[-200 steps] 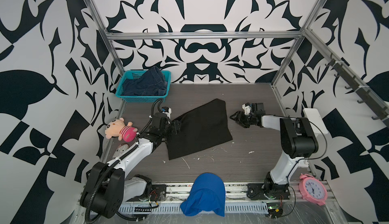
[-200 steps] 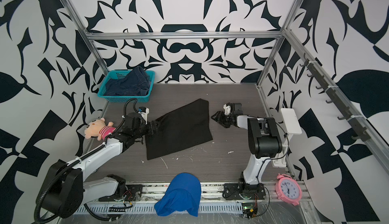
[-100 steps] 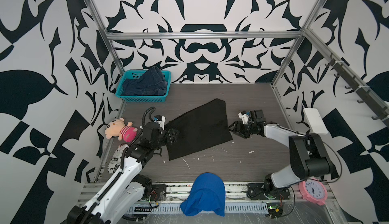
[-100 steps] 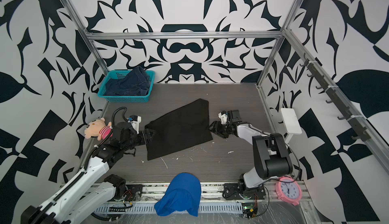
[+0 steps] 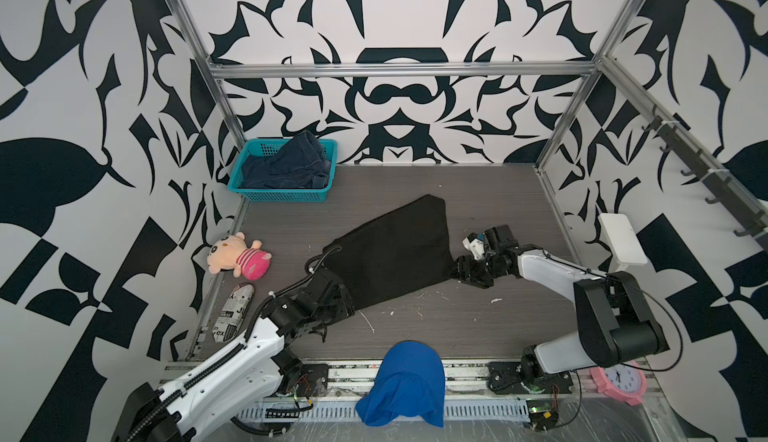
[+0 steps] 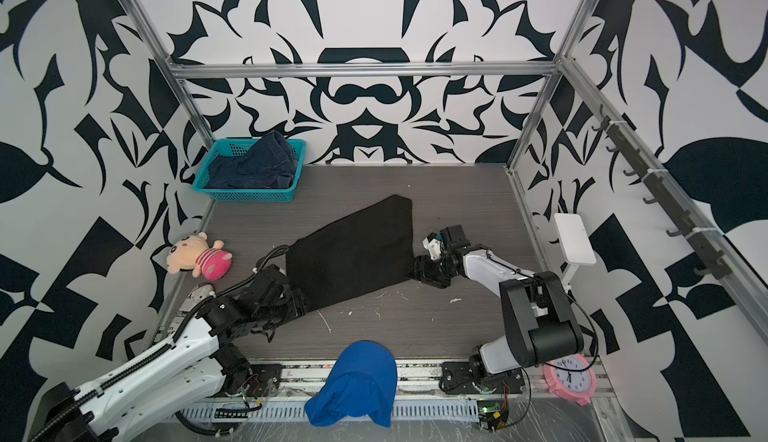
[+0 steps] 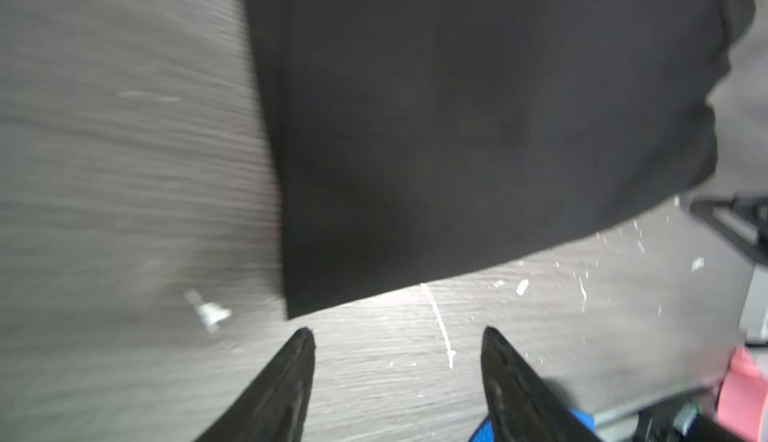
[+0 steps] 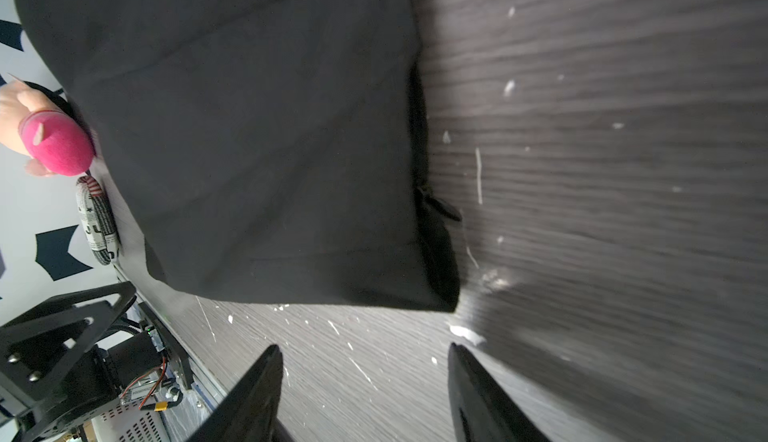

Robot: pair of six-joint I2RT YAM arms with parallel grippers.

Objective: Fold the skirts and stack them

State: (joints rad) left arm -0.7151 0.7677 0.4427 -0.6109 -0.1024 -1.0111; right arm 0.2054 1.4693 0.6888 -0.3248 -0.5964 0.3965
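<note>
Both arms have moved to the near corners of the black skirt (image 5: 390, 253), lying flat on the table (image 5: 478, 327). The left gripper (image 7: 397, 331) and right gripper (image 8: 365, 346) are spread and empty, a corner just ahead of each pair of jaws, likely ready for the first fold.

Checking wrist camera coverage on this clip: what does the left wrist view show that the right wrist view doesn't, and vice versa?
Left wrist only: a blurred pink object at the edge.
Right wrist only: a plush toy and a printed roll.
Both: the two open grippers, the black skirt flat on the table, scattered white flecks.
</note>
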